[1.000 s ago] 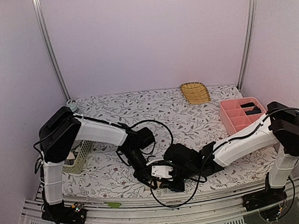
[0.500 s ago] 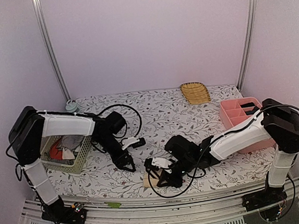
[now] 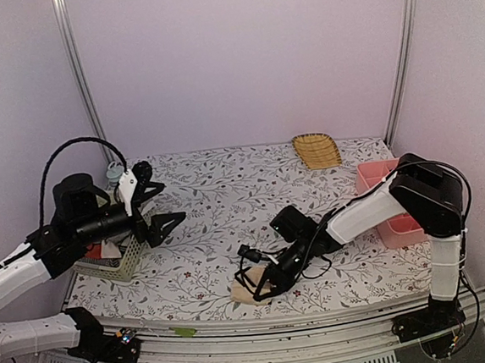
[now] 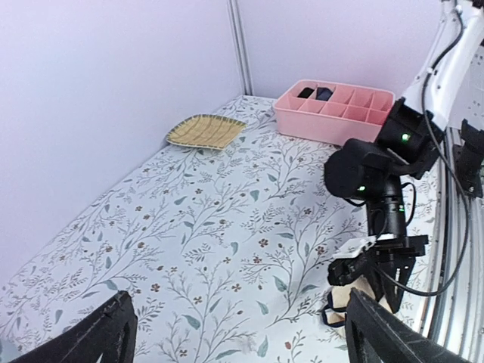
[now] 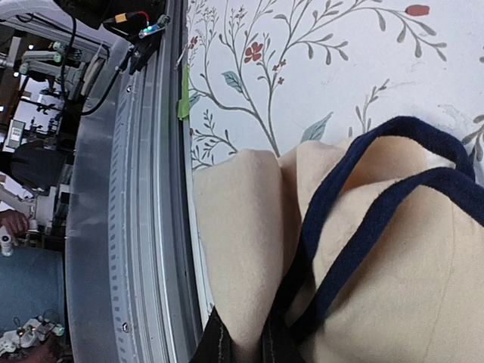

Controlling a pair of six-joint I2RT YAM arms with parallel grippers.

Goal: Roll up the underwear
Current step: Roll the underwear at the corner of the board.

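Beige soft cloth underwear with dark edging (image 3: 245,293) lay bunched in a rumpled lump on the floral-print surface (image 3: 226,191), pinched in the right gripper (image 3: 264,281), whose jaws were nearly closed on a fold. The lump spread just ahead of that gripper. Its long axis ran roughly along the surface's near edge, and the thin edging bands curved across matte, fuzzy fabric. The left gripper (image 3: 161,201) hung spread wide and empty, well apart from the underwear, beside a pale green mesh basket (image 3: 130,257).
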